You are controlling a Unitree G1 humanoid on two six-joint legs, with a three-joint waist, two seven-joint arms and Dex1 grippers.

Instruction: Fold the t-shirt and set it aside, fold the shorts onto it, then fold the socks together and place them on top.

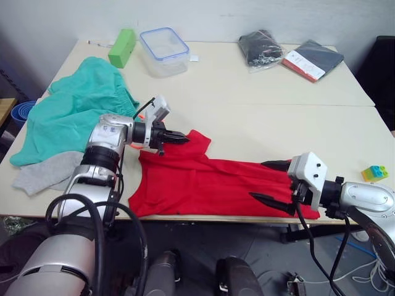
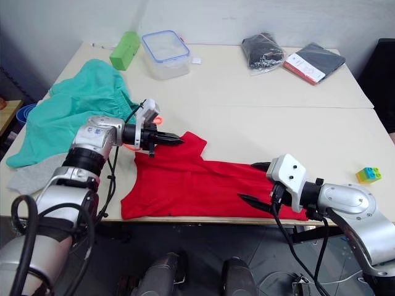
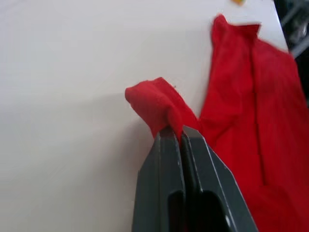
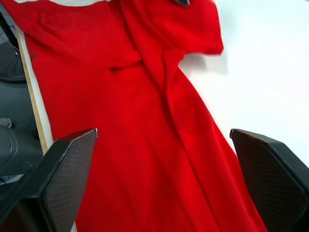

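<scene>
T-shirt (image 1: pixel 216 182) stretches lengthwise between both grippers: left gripper (image 1: pixel 179 139) pinches its far sleeve; right gripper (image 1: pixel 274 183) gapes, straddling its near end.

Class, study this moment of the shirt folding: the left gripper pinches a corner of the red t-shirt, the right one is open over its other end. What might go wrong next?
1. The left gripper holds only a small pinch of the t-shirt; a pull may slip it free.
2. The shirt's near edge lies along the table edge, so dragging could tip it off.
3. The right gripper is open; closing off-centre may bunch the cloth.
</scene>
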